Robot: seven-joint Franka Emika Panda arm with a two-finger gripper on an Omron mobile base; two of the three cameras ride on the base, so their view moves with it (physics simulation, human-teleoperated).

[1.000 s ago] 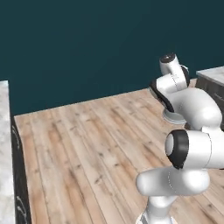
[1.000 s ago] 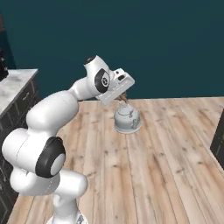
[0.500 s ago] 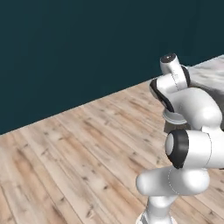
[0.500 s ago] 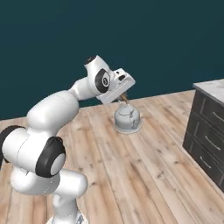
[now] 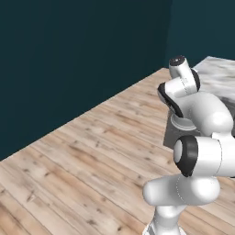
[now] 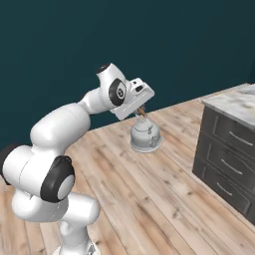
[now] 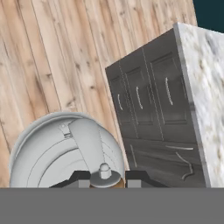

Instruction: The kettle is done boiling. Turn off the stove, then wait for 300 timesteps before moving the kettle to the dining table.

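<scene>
The small light-grey kettle (image 6: 145,135) hangs in the air above the wooden floor, upright. My gripper (image 6: 141,112) is shut on the kettle's handle from above. In the hand view the kettle's (image 7: 57,153) round lid and handle sit just ahead of my gripper (image 7: 107,177), whose fingertips (image 7: 136,176) close in on the handle's knob end. From the left base view the arm covers most of the kettle, and the rim of the kettle's base (image 5: 182,123) peeks out below the arm. The stove and the dining table are out of view.
A marble-topped counter (image 6: 238,102) over dark-grey drawer cabinets (image 6: 226,159) stands to the right, close to the kettle; the same counter (image 7: 197,83) is in the hand view, and its top (image 5: 219,75) in the left base view. A dark teal wall (image 6: 149,40) runs behind the plank floor (image 6: 164,199).
The whole picture has shifted, so the base has moved: the floor and wall slid across both views and the drawer counter came closer. The arm holds the same pose with the kettle.
</scene>
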